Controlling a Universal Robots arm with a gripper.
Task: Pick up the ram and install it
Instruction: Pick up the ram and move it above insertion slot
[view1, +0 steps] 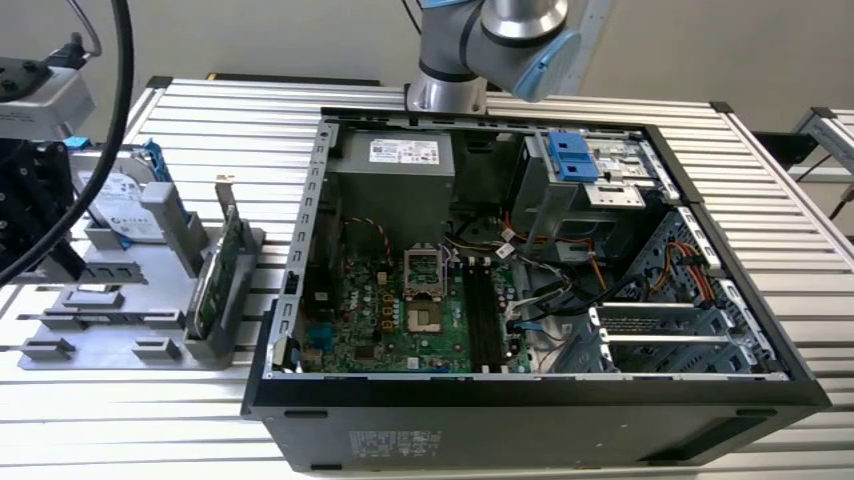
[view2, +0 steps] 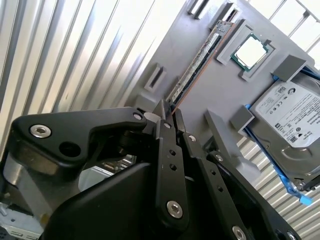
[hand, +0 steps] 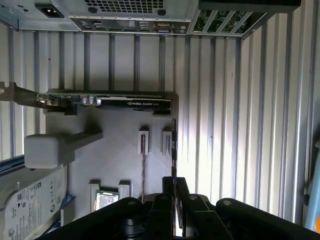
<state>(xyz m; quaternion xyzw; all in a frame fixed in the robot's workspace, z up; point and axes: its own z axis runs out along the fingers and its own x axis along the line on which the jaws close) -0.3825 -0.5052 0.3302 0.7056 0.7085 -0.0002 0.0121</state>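
Narrow jaws: the gripper (view2: 171, 116) is pinched on the near end of the ram (view2: 200, 62), one finger each side. The ram is out of its slot, held in the air above the grey parts tray (view2: 210, 95). Its long axis runs straight away from the gripper, in line w/ the fingers.

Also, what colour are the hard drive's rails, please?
The rails are blue, clearest in the second wrist view.

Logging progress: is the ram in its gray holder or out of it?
Out. The ram is held in the air above the gray holder, with the claw at its near end.
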